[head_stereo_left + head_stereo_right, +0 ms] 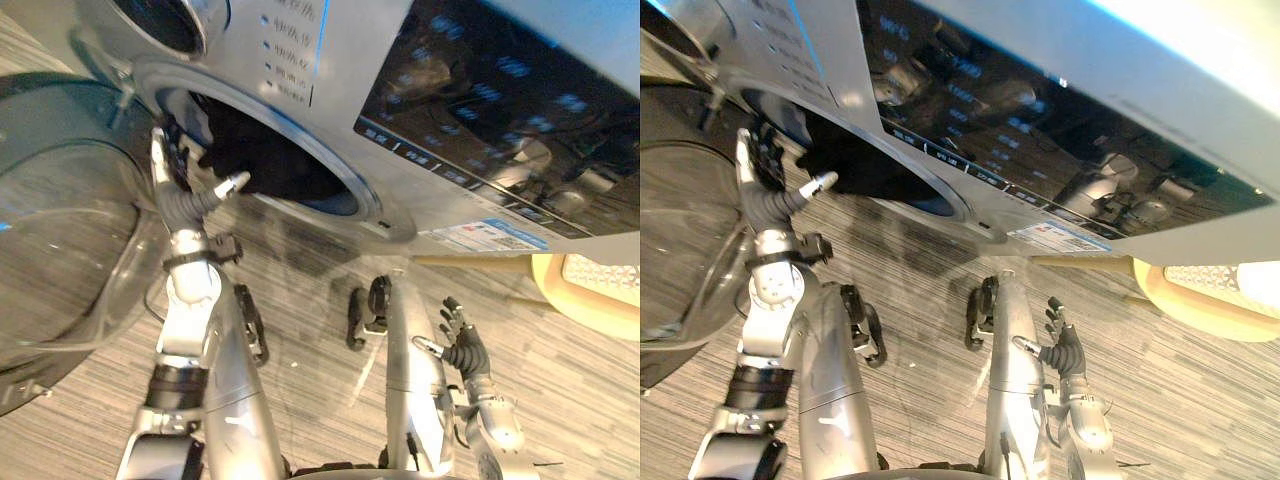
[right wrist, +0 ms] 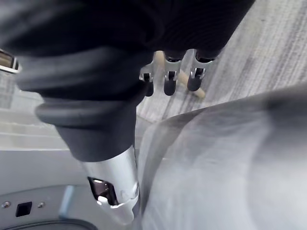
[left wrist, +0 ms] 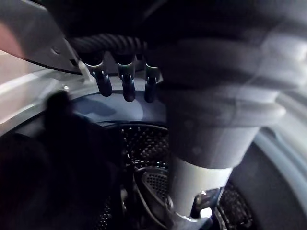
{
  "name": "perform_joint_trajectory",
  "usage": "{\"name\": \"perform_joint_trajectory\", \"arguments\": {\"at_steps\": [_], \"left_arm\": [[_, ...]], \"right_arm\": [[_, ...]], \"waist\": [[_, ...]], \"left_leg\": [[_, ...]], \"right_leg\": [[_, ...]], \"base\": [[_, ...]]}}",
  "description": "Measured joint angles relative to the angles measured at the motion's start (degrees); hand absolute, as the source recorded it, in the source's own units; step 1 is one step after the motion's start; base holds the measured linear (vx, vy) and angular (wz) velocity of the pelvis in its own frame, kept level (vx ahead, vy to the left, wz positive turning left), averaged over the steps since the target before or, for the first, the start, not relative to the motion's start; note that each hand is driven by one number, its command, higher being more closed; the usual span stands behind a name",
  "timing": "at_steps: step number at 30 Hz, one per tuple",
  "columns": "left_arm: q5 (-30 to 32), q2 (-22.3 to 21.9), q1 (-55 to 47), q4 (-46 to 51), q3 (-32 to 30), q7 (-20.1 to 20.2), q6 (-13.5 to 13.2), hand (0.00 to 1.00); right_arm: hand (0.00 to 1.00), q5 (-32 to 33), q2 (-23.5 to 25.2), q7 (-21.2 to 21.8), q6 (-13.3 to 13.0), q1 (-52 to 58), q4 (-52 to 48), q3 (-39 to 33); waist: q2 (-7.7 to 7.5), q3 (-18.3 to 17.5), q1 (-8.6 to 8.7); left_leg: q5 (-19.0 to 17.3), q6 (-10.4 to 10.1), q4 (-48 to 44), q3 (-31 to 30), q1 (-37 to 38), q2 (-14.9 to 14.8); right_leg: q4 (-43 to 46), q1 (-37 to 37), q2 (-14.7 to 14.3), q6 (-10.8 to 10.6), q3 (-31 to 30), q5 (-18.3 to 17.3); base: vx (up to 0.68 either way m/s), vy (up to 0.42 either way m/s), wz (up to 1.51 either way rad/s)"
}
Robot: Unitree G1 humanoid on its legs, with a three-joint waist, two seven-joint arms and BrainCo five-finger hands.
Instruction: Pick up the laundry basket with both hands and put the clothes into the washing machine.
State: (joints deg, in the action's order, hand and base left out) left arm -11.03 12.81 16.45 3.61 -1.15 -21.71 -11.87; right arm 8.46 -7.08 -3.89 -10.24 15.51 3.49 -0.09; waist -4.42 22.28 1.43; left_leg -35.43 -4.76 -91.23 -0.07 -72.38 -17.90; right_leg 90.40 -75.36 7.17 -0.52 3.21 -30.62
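Well, the round glass door stands wide open just beside the left arm, crowding that side of the washing machine. Dark clothes sit bunched in the drum's mouth, reaching its rim. The left hand is up at that rim, fingers straight, gripping nothing. The right hand hangs low over the striped floor, fingers loose and empty. The white laundry basket sits on a pale yellow chair by the machine's right side, well apart from both hands, with bare floor between.
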Motion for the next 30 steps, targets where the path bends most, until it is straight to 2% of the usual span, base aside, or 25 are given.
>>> {"name": "perform_joint_trajectory", "arguments": {"at_steps": [3, 6, 7, 10, 15, 19, 20, 21, 24, 30], "left_arm": [[-1.80, -3.01, -4.24, -0.15, 0.59, 2.90, -0.57, 0.00], [-1.71, -4.81, -8.00, -4.33, 0.68, 5.01, -0.63, 0.00], [-1.72, -5.63, -9.27, -9.49, 0.62, 5.82, -0.35, 0.00], [-1.65, -7.22, -12.17, -17.70, 0.39, 7.18, 0.49, 0.00], [1.32, -10.30, -20.19, -33.33, -1.71, 9.28, 2.45, 0.00], [6.25, -11.05, -22.72, -42.28, -2.89, 10.58, 3.40, 0.00], [7.45, -11.56, -22.72, -45.73, -3.64, 10.53, 4.10, 0.00], [8.80, -11.57, -22.90, -48.65, -3.64, 10.50, 4.26, 0.00], [11.45, -11.42, -22.45, -52.79, -3.52, 10.49, 4.47, 0.00], [12.28, -9.66, -20.65, -55.02, -3.00, 10.49, 5.05, 0.00]], "right_arm": [[0.00, -0.16, 0.20, -1.47, 0.51, -1.88, 2.65, -1.16], [0.00, -0.17, 0.56, -2.64, 0.88, -3.54, 8.00, -2.33], [0.00, -0.16, 0.76, -3.17, 1.72, -4.40, 11.24, -2.32], [0.00, -0.24, 1.83, -3.67, 2.11, -4.99, 15.98, -2.37], [0.00, -1.98, 3.43, -4.11, 2.85, -5.32, 26.16, -2.28], [0.00, -2.35, 4.49, -4.87, 3.45, -6.68, 32.34, -2.09], [0.00, -2.48, 4.60, -4.88, 3.85, -7.63, 34.05, -2.06], [0.00, -2.67, 4.66, -4.90, 4.01, -8.58, 36.29, -1.93], [0.00, -4.15, 4.07, -4.98, 4.16, -11.81, 42.07, -1.81], [0.00, -4.66, 3.97, -4.95, 4.32, -13.53, 47.57, 0.93]], "waist": [[0.76, -0.82, -0.68], [0.82, -1.10, -0.98], [0.87, -1.23, -1.25], [0.87, -1.65, -2.24], [1.88, -6.43, -2.39], [3.10, -10.92, -2.62], [3.96, -12.27, -2.57], [4.26, -14.35, -2.76], [4.83, -16.87, -2.55], [4.89, -16.76, -2.19]], "left_leg": [[0.11, 0.18, 1.55, 0.32, 2.08, 0.08], [1.06, -0.23, 4.93, 0.36, 5.95, 0.55], [2.08, -0.64, 8.10, 0.41, 9.47, 0.91], [4.28, -1.22, 15.54, 1.47, 16.98, 1.03], [12.96, -1.90, 39.67, 5.14, 37.34, 2.98], [18.04, -1.68, 54.67, 8.29, 49.27, 3.22], [19.81, -1.59, 59.58, 9.48, 52.63, 3.20], [22.27, -1.36, 65.50, 11.52, 55.82, 3.85], [28.53, -0.92, 79.16, 14.70, 63.12, 6.91], [29.16, -0.56, 80.37, 14.49, 68.30, 8.42]], "right_leg": [[-1.29, 2.00, 0.01, -0.18, 0.04, -0.10], [-4.24, 6.07, 0.08, -0.04, 0.91, 0.00], [-7.07, 9.82, 0.14, 0.33, 1.76, 0.27], [-13.84, 17.51, 0.10, 0.70, 3.12, 1.48], [-36.56, 38.08, -0.30, 0.49, 6.32, 8.50], [-52.18, 49.44, -1.74, -0.64, 7.38, 14.38], [-58.39, 52.65, -2.69, -1.18, 7.20, 17.01], [-64.59, 55.04, -3.32, -1.70, 6.15, 19.94], [-76.82, 60.64, -3.49, -2.42, 4.17, 26.45], [-74.38, 63.37, -2.90, -2.75, 4.76, 26.81]], "base": [[-0.01, -0.051, 0.02], [0.02, -0.090, 0.07], [0.06, -0.098, 0.11], [0.09, -0.089, 0.12], [0.20, -0.039, 0.16], [0.20, 0.038, -0.08], [0.19, 0.096, -0.40], [0.15, 0.085, -0.42], [0.18, 0.096, -0.34], [0.05, 0.040, -0.12]]}}
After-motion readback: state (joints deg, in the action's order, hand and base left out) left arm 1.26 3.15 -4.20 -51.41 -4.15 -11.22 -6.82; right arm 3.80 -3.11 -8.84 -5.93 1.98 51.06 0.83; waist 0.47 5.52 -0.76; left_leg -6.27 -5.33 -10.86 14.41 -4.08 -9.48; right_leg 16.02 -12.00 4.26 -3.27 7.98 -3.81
